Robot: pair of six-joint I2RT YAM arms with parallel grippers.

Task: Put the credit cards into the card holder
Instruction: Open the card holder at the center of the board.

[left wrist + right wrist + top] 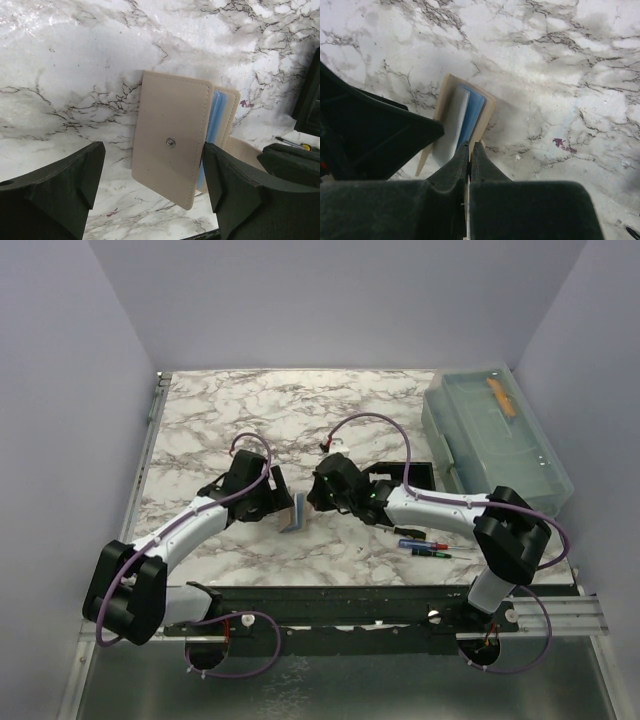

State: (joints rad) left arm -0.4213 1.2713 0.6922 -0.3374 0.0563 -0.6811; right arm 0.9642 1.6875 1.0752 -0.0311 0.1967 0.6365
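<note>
The card holder (pixel 172 145) is a beige stitched wallet with a snap stud, standing on edge on the marble between both grippers (pixel 293 512). A light blue credit card (pixel 472 112) and a pale card (pixel 451 127) sit in its pocket; the blue one also shows in the left wrist view (pixel 216 120). My right gripper (pixel 470 149) is shut on a thin beige wall of the holder. My left gripper (pixel 152 172) is open, its fingers either side of the front flap, the right pad at the flap's edge.
A black low-walled tray (pixel 415 472) lies behind the right arm, partly hidden. Small screwdrivers (pixel 425 546) lie on the marble to the right. A large translucent lidded bin (pixel 495 435) stands at the back right. The table's front edge (pixel 380 592) is close.
</note>
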